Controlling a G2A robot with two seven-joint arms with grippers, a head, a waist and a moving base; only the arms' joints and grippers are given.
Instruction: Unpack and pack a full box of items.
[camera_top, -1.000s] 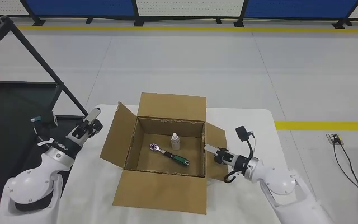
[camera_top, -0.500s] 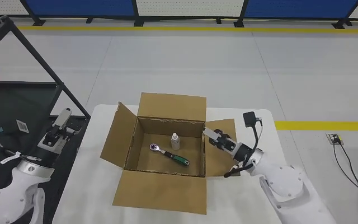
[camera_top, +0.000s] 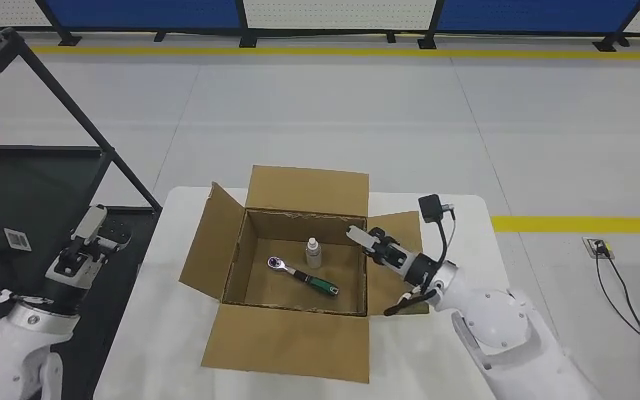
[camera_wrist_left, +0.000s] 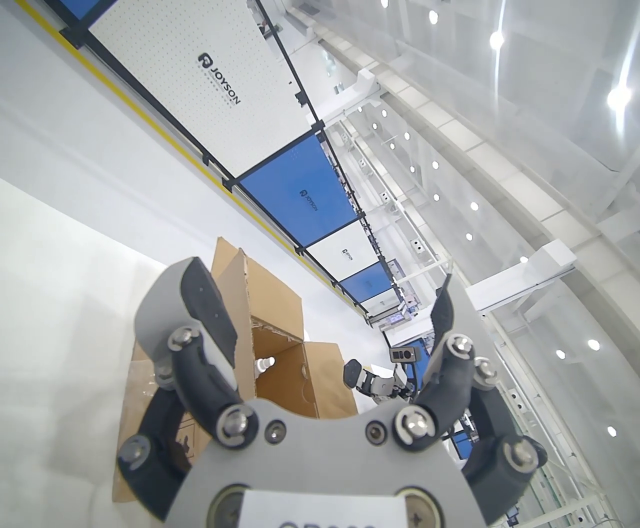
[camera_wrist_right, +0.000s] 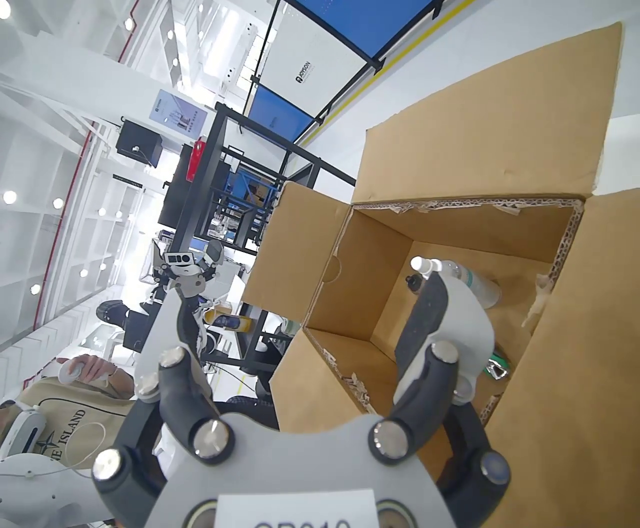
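- The cardboard box (camera_top: 308, 190) sits mid-table (camera_top: 445, 215) with all four flaps folded out, so the inside is reachable from above.
- Two items are on the box floor. A ratchet wrench (camera_top: 301, 276) lies diagonally near the middle, and a small white-capped bottle (camera_top: 313, 250) is by the back wall.
- Right gripper (camera_top: 364, 238) hovers over the box's right rim, angled inward toward the bottle. Its jaws are spread with nothing between them, so it looks staged for a pick.
- Left gripper (camera_top: 88, 228) is past the table's left edge, well apart from the box and tilted upward. Its jaws are spread and empty, likely parked out of the way.
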